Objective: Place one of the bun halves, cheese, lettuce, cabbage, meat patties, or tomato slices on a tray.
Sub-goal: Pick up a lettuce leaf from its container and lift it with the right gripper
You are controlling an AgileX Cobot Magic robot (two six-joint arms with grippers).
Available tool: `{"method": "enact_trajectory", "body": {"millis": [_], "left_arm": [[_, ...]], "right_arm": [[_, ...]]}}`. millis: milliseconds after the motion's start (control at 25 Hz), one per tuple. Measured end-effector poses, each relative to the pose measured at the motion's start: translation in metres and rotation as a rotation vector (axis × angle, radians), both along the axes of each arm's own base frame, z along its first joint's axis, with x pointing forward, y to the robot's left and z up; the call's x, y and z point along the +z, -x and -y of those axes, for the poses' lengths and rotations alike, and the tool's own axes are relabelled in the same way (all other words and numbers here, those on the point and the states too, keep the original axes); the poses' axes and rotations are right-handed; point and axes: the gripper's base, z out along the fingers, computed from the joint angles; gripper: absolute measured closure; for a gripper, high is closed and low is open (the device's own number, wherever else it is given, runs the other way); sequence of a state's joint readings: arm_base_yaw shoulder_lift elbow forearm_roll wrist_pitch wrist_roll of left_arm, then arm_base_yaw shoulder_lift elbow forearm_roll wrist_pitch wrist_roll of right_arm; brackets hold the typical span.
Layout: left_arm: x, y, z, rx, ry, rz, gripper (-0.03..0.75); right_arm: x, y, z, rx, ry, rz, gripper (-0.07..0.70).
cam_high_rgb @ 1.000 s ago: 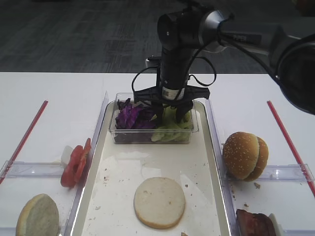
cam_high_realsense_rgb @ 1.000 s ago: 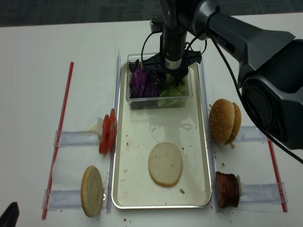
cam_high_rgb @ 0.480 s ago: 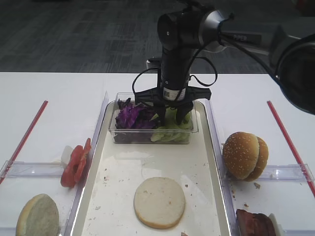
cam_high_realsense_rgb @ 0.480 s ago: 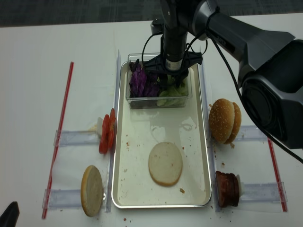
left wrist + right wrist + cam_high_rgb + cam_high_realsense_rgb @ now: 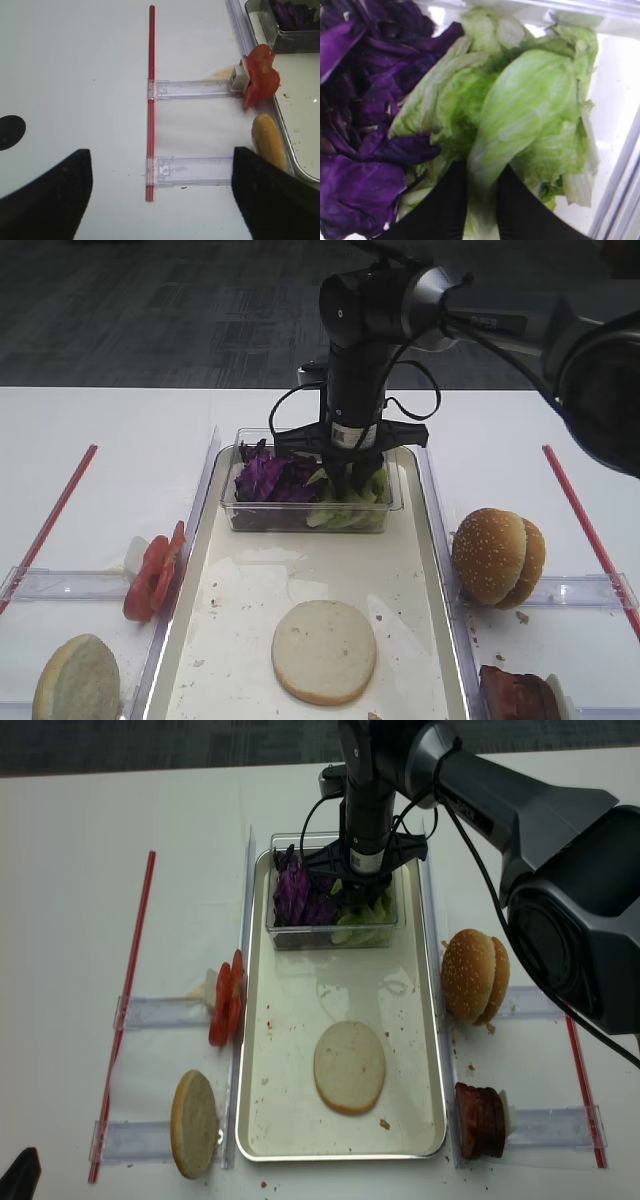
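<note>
Right claw [image 5: 481, 200] down inside clear tub [image 5: 250, 515] at far end of tray [image 5: 195, 640], fingers [image 5: 445, 210] pinched narrow on pale rib of lettuce [image 5: 520, 115] leaf. Purple cabbage [image 5: 360, 100] just beside, untouched. Grab step underway, leaf not yet lifted. Flat bun half [image 5: 324, 651] lies on tray near end. Next call: raise straight up clear of tub wall, carry toward bun, release. Left claw [image 5: 160, 190] hovers wide over desk [image 5: 75, 75], empty.
</note>
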State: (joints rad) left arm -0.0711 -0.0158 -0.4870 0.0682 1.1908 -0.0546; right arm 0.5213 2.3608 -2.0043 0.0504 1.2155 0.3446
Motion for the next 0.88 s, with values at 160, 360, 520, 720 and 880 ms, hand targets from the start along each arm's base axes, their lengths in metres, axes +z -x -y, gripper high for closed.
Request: {"method": "enact_trajectory", "body": {"millis": [160,360,520,720,880], "left_arm": [[0.0,0.0,0.0,0.0,0.0,0.0,0.177],[0.0,0.0,0.0,0.0,0.0,0.0,0.177],[0.0,0.0,0.0,0.0,0.0,0.0,0.177],[0.0,0.0,0.0,0.0,0.0,0.0,0.177],[0.0,0.0,0.0,0.0,0.0,0.0,0.177]], "right_arm": [[0.0,0.0,0.0,0.0,0.0,0.0,0.519],[0.0,0.0,0.0,0.0,0.0,0.0,0.56],[0.0,0.0,0.0,0.0,0.0,0.0,0.597],[0.0,0.0,0.0,0.0,0.0,0.0,0.602],[0.0027,0.0003,0.0002,0.0,-0.002,0.003,0.603]]}}
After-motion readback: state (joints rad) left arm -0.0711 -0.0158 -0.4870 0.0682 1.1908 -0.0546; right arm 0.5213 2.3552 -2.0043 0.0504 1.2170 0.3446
